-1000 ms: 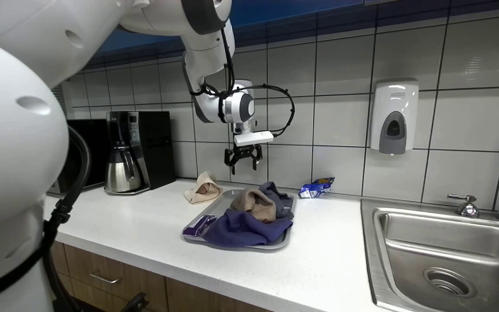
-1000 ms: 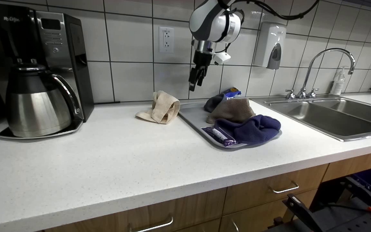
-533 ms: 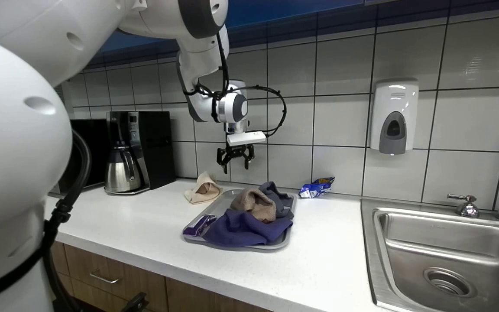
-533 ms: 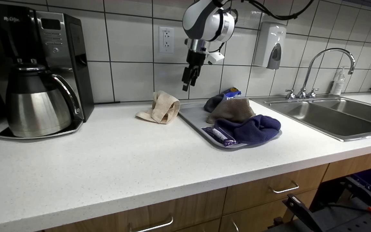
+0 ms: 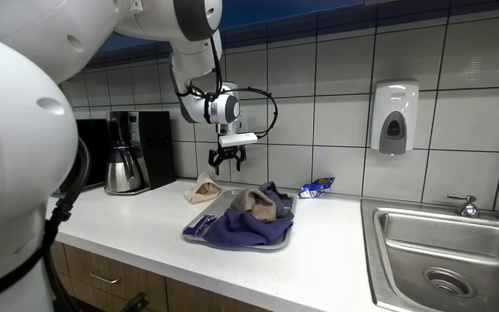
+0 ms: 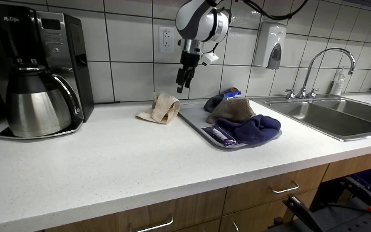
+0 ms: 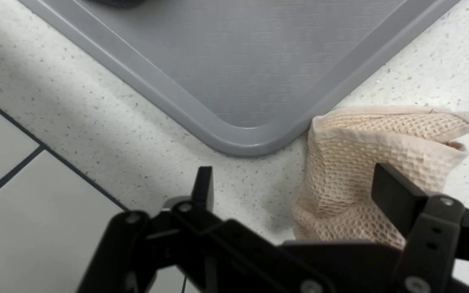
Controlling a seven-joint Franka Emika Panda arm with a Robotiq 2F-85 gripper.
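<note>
One tool (image 5: pixel 228 170) in sight: released, with fingers (image 7: pixel 397 199) spread wide. Hangs above the table (image 5: pixel 319 260), pointing down, apart from everything below in both exterior views. Nearest: beige cloth (image 6: pixel 163 108), crumpled on the table, just beside a corner of the grey tray (image 6: pixel 193 112); can't tell whether touching it. In the wrist view, one finger in front of the beige cloth, the opposite one in front of the table surface.

On the tray: purple cloth (image 6: pixel 250 129) at the near end, brown cloth (image 6: pixel 233 111) mid-tray against it, slate-grey cloth (image 5: pixel 277 197) farther back, purple wrapper (image 6: pixel 219 135) at a near corner, touching the purple cloth. Past the tray, by the tiled wall (image 5: pixel 340 121): blue packet (image 5: pixel 316 187).

Farther along the table: coffee maker (image 5: pixel 156 147) with steel carafe (image 6: pixel 37 109), beyond the beige cloth; steel sink (image 5: pixel 373 247) with chrome faucet (image 6: pixel 301 93), beyond the opposite side of the tray. On the wall: white-and-grey dispenser (image 5: pixel 394 93) near the sink; power outlet (image 6: pixel 166 39) in an exterior view.
</note>
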